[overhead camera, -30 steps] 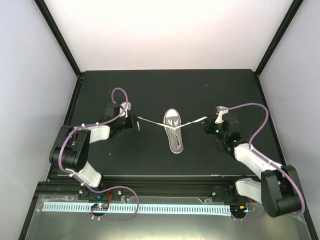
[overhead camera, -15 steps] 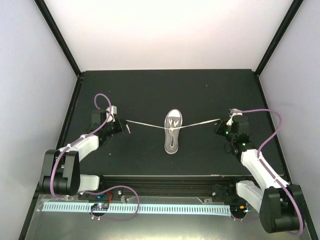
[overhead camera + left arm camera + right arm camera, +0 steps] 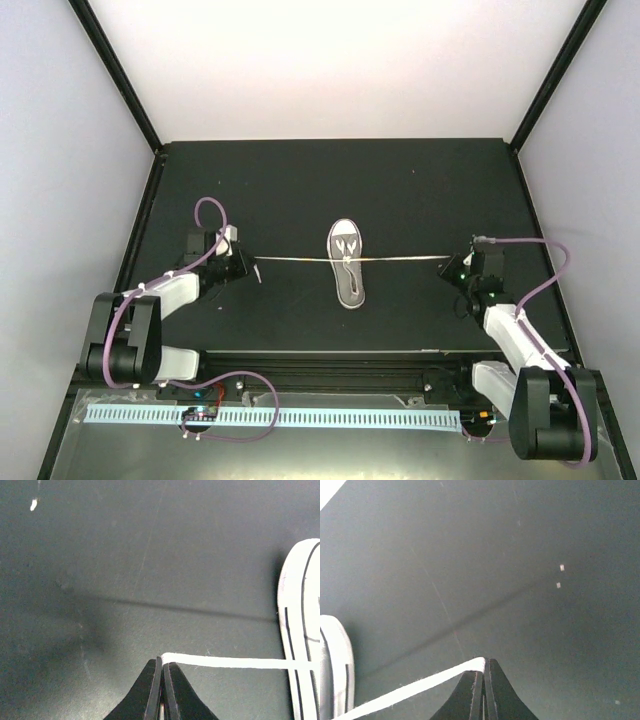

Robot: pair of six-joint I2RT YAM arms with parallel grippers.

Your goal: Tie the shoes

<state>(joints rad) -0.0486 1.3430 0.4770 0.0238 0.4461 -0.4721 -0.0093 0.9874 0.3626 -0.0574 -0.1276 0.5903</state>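
The shoe (image 3: 346, 262), a small grey sneaker with a white sole, lies at the middle of the black table with its toe toward the back. Its white laces run out taut in a straight line to both sides. My left gripper (image 3: 246, 264) is shut on the left lace (image 3: 290, 260) far to the shoe's left. In the left wrist view the lace (image 3: 225, 662) leaves the closed tips (image 3: 163, 661) toward the sole (image 3: 295, 630). My right gripper (image 3: 448, 266) is shut on the right lace (image 3: 400, 260). The right wrist view shows that lace (image 3: 415, 689) pinched at the tips (image 3: 485, 663).
The black table (image 3: 300, 190) ends at a front edge just before the arm bases. White walls and black frame posts (image 3: 115, 70) enclose the back and sides. Purple cables (image 3: 210, 215) loop above both wrists. Small white specks (image 3: 560, 576) lie on the mat.
Both grippers have moved outward, away from the shoe, and the laces have gone from slack and angled to one taut straight line. The shoe has shifted slightly.
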